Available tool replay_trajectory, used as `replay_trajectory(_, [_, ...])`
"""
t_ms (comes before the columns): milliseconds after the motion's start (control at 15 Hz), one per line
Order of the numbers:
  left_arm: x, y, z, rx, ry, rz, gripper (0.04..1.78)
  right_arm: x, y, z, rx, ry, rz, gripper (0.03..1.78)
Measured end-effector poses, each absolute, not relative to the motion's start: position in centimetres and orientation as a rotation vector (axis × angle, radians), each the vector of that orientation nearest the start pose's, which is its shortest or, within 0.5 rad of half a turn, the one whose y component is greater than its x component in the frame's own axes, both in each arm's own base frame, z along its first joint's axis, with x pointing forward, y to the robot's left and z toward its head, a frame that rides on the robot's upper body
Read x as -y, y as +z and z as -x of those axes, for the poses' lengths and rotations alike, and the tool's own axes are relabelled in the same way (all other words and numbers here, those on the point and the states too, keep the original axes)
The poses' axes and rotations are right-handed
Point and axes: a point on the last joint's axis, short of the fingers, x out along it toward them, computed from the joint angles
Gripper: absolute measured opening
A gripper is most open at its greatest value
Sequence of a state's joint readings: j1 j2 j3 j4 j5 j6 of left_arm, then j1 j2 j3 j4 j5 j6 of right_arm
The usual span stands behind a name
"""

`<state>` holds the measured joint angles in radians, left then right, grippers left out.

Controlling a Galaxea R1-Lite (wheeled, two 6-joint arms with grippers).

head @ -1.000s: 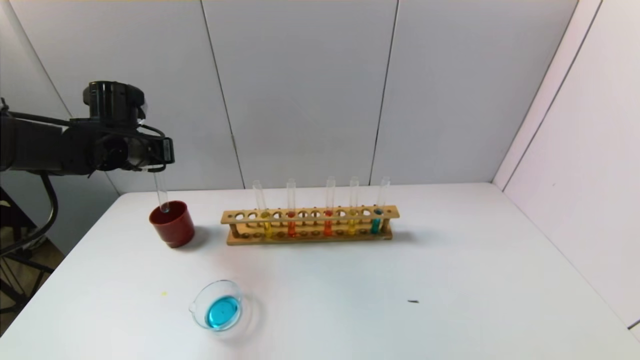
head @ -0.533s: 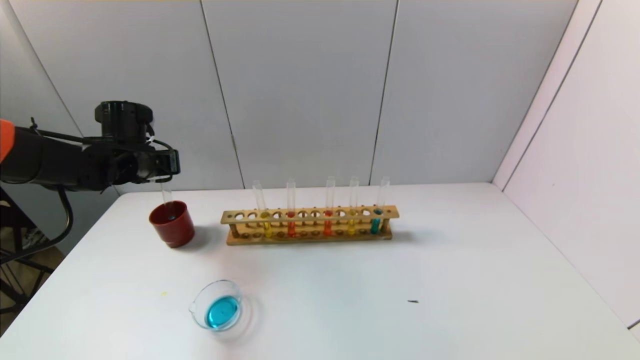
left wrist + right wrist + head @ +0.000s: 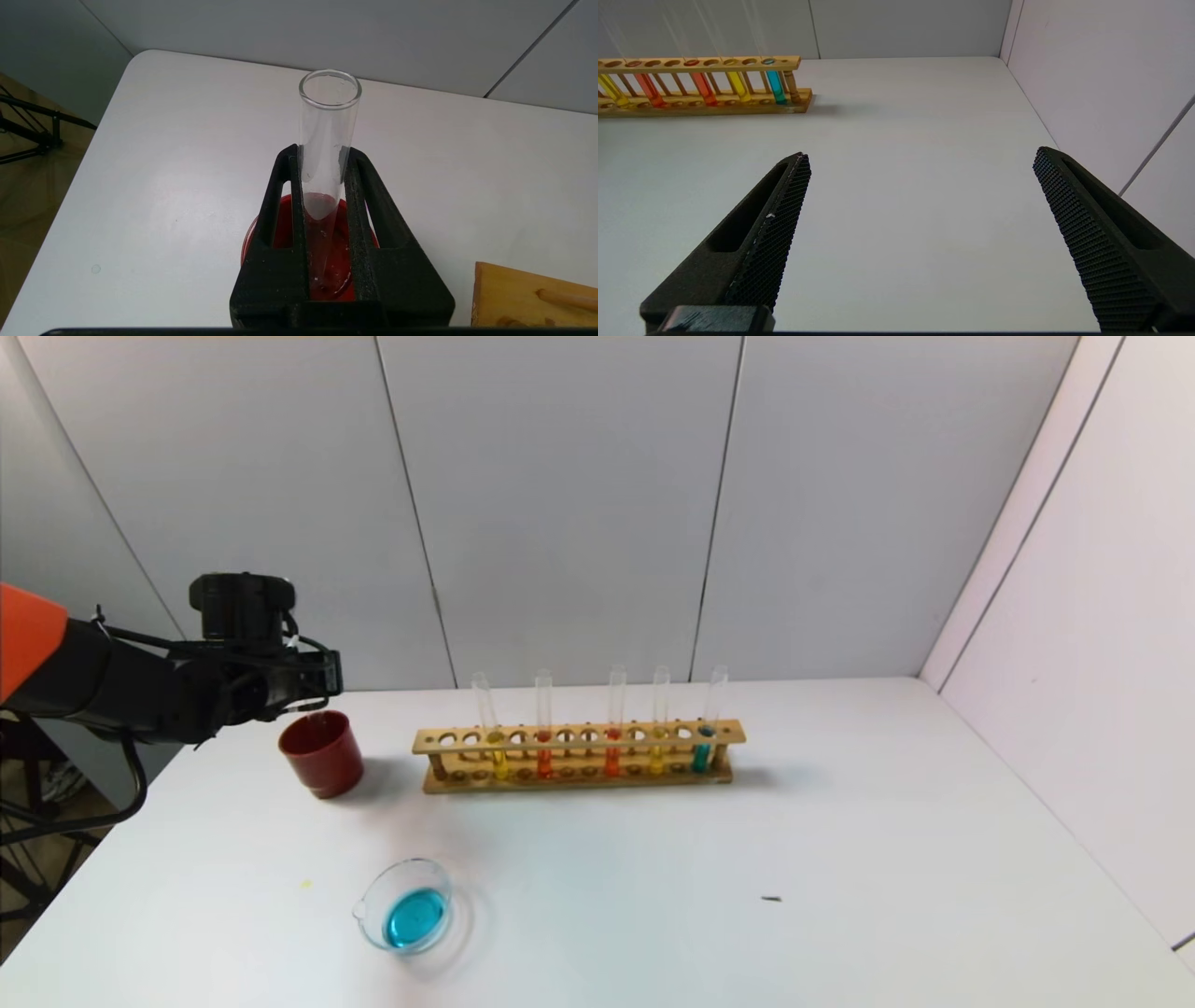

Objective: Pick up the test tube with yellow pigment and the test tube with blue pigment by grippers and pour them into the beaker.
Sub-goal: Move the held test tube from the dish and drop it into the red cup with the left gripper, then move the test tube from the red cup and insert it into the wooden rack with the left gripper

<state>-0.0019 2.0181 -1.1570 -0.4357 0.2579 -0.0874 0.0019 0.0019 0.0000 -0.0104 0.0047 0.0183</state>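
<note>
The left gripper (image 3: 327,186) clamps an empty tube (image 3: 329,121) whose round end sits inside the red cup (image 3: 320,753) at the table's (image 3: 840,859) left rear. Let go carelessly and the tube may tip against the rim, topple the cup or roll off the near edge. Only the left wrist view shows the tube in the grip; from the head it is all but hidden. The beaker (image 3: 407,917), already blue, stands in front, well apart. In the rack (image 3: 579,758) a yellow tube (image 3: 495,737) and a blue tube (image 3: 705,733) wait. The right gripper (image 3: 920,205), out of the head view, hangs wide open over bare table.
</note>
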Motion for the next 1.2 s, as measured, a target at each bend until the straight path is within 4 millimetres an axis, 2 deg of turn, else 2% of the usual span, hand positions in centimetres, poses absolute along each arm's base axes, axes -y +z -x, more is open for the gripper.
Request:
replay_trajectory(467, [-0.5,11.6,-38.6,-0.411,0.272,0.04,0.3,0.0,7.7,2.3,0.008,0.007,-0.018,1.74])
replay_trajectory(600, [-0.5,11.1,-38.4,-0.392,0.271,0.041,0.35,0.0,7.7,2.3,0.008,0.006,-0.018,1.74])
replay_trajectory(800, [-0.5,10.7,-38.2,-0.379,0.269,0.039,0.62,0.0,7.7,2.3,0.008,0.007,-0.018,1.74])
replay_trajectory(1067, [-0.5,11.3,-37.8,-0.368,0.268,0.034,1.3,0.0,7.7,2.3,0.008,0.006,-0.018,1.74])
replay_trajectory(1200, [-0.4,11.9,-37.4,-0.36,0.267,0.032,1.54,0.0,7.7,2.3,0.008,0.006,-0.018,1.74])
